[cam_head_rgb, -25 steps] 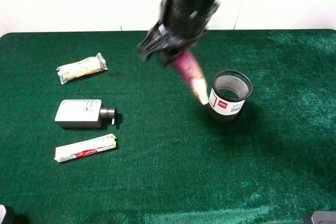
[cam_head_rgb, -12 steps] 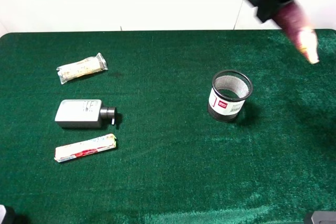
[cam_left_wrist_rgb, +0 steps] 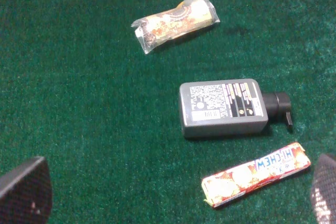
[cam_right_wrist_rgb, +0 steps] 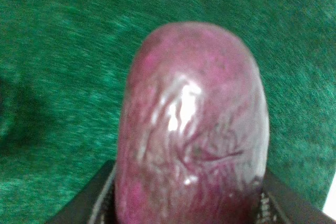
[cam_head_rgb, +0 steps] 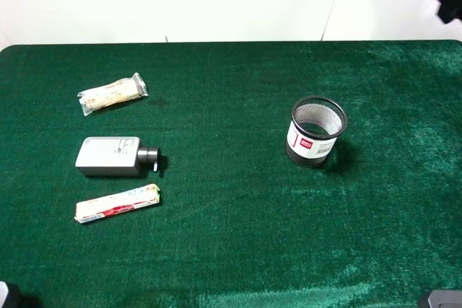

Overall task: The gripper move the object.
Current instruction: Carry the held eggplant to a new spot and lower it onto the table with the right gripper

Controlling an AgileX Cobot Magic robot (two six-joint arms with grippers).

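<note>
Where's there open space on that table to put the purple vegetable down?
Bare cloth lies between the grey bottle and the mesh cup, along the front edge, and right of the cup. Crowded on the left: snack packet and snack bar flank the bottle.

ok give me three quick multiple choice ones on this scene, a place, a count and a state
1. In the high view, the mesh cup stands where from the grey bottle? A right of it B left of it C on it
2. Wrapped snacks on the green cloth? A one B four C two
3. The right gripper is: A open B shut on the purple vegetable C shut on the bottle
1 A, the cup sits far right. 2 C, a snack pack and a snack bar. 3 B, its wrist view shows it clamping the vegetable.
</note>
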